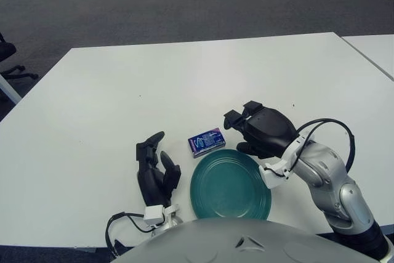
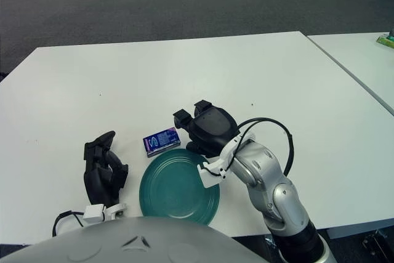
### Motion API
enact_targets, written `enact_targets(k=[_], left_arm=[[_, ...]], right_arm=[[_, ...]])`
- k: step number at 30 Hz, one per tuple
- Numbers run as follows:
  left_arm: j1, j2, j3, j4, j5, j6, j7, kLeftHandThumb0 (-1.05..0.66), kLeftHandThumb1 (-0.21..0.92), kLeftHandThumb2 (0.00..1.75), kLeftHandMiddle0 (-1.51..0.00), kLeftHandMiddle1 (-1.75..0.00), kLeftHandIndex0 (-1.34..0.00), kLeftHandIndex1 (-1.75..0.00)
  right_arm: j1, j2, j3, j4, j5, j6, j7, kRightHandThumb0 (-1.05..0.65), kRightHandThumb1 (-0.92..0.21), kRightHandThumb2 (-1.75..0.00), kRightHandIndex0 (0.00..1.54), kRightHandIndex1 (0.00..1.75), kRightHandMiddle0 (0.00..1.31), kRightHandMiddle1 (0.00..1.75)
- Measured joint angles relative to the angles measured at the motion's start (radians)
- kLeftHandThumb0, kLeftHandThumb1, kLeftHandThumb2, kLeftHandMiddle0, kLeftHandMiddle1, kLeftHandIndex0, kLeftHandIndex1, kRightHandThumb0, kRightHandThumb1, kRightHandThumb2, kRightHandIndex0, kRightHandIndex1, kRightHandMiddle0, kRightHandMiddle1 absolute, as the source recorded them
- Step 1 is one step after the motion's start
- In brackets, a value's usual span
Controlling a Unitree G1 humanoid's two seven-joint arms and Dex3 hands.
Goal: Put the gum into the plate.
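Progress: nothing placed yet | gum (image 1: 206, 141) lies on the table (image 1: 92, 103), just beyond the plate (image 1: 230, 185) rim | my right hand (image 1: 261, 129) hovers beside gum, fingers apart, empty | left hand (image 1: 156, 167) idle left of plate, relaxed | left: grasp, lift, drop.

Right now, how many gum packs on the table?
1. The gum pack lies flat on the white table, just behind the green plate, between the left hand and the right hand. None visibly hidden.
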Motion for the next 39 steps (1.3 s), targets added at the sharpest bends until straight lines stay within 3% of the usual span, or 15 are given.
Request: enact_targets(k=[4, 6, 8, 11, 24, 30, 39], left_arm=[[0.0, 0.0, 0.0, 0.0, 0.003, 0.001, 0.0, -0.82, 0.92, 0.83, -0.14, -0.93, -0.21, -1.24], [0.0, 0.0, 0.0, 0.0, 0.009, 0.002, 0.001, -0.82, 0.92, 0.84, -0.14, -0.94, -0.2, -1.24], [-0.001, 0.0, 0.0, -0.001, 0.014, 0.009, 0.002, -0.82, 0.92, 0.84, -0.13, -0.93, -0.2, -1.2], [-0.001, 0.0, 0.0, -0.003, 0.022, 0.018, 0.003, -0.81, 0.92, 0.84, -0.12, -0.92, -0.18, -1.17], [-0.001, 0.0, 0.0, -0.012, 0.039, 0.041, 0.003, -0.85, 0.92, 0.85, -0.16, -0.75, -0.14, -1.08], [-0.001, 0.0, 0.0, -0.012, 0.039, 0.043, 0.009, -0.87, 0.92, 0.86, -0.19, -0.62, -0.13, -1.06], [-0.002, 0.0, -0.004, -0.008, 0.014, 0.032, -0.003, -0.86, 0.92, 0.88, -0.23, -0.51, -0.11, -1.04]], right_arm=[[-0.006, 0.004, 0.017, 0.01, -0.016, -0.001, -0.001, -0.74, -0.92, -0.77, 0.35, 0.38, 0.0, 0.56], [-0.012, 0.006, 0.025, 0.017, -0.025, 0.0, -0.001, -0.74, -0.92, -0.77, 0.33, 0.48, 0.0, 0.57], [-0.022, 0.01, 0.036, 0.029, -0.035, 0.001, -0.001, -0.75, -0.92, -0.75, 0.24, 0.77, 0.0, 0.67], [-0.045, 0.026, 0.064, 0.064, -0.067, 0.006, -0.008, -0.76, -0.92, -0.71, 0.17, 1.01, 0.0, 0.76], [-0.064, 0.059, 0.123, 0.117, -0.101, 0.018, -0.007, -0.79, -0.92, -0.61, 0.02, 1.65, 0.0, 0.97], [-0.064, 0.067, 0.14, 0.119, -0.108, 0.028, -0.006, -0.74, -0.92, -0.56, 0.0, 1.74, 0.0, 1.01], [-0.064, 0.083, 0.162, 0.148, -0.13, 0.039, -0.038, -0.76, -0.92, -0.53, 0.0, 1.72, 0.0, 1.16]])
